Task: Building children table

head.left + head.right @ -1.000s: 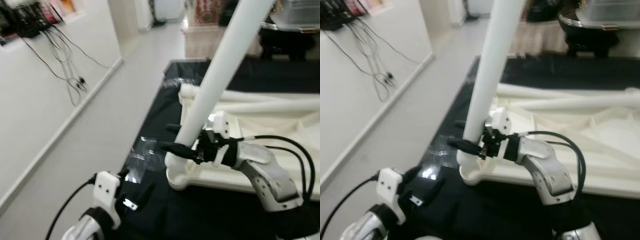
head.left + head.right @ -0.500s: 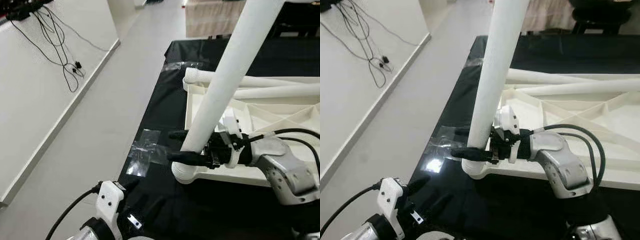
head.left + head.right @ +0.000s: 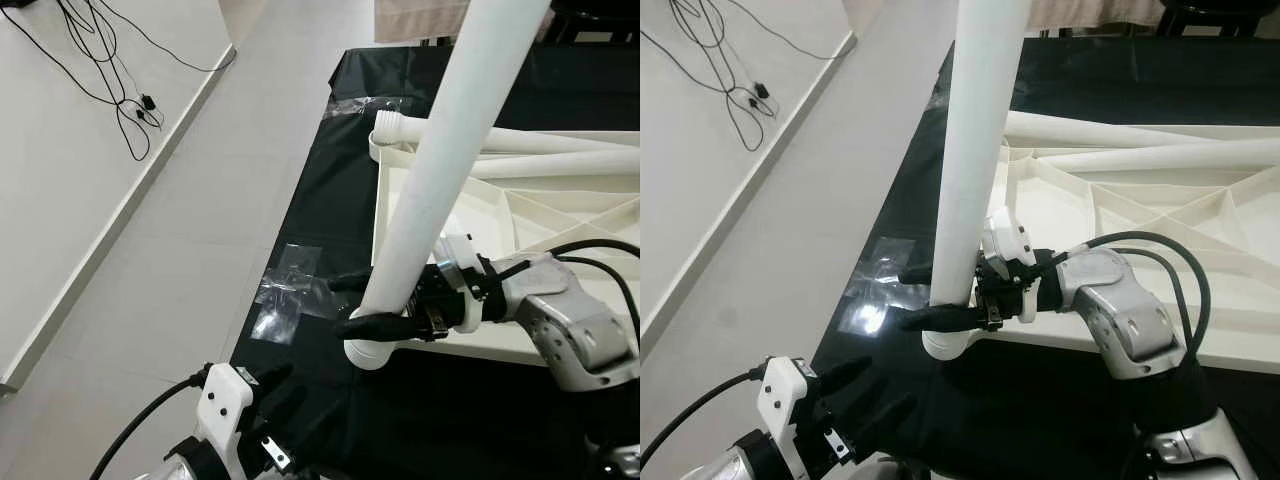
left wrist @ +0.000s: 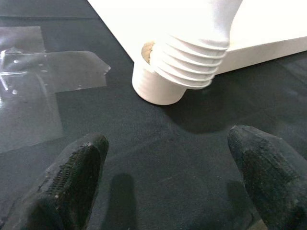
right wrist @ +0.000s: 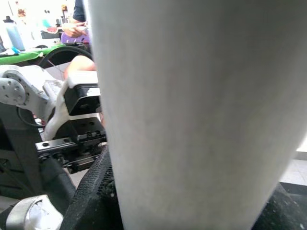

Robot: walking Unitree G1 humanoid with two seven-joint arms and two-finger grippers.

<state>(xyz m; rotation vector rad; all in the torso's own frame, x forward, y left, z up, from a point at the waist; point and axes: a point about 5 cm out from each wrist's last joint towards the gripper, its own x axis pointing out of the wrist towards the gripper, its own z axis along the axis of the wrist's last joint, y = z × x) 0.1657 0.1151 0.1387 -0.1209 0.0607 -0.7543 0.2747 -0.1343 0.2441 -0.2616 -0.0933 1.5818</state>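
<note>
One table leg (image 3: 440,170) stands tilted over the corner socket (image 4: 156,86) of the upturned white tabletop (image 3: 560,215) on the black mat (image 3: 330,210). Right gripper (image 3: 360,300) is clamped on the leg just above its threaded end. Left gripper (image 4: 168,177), fingers apart, hovers at the socket's 7 o'clock. Step in hand: seating the leg. The thread sits off-centre on the rim, not yet entered; next, straighten it, then turn.

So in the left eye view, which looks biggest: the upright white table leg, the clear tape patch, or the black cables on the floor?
1. Table leg, though nearness exaggerates it.
2. Cables.
3. Tape patch.
</note>
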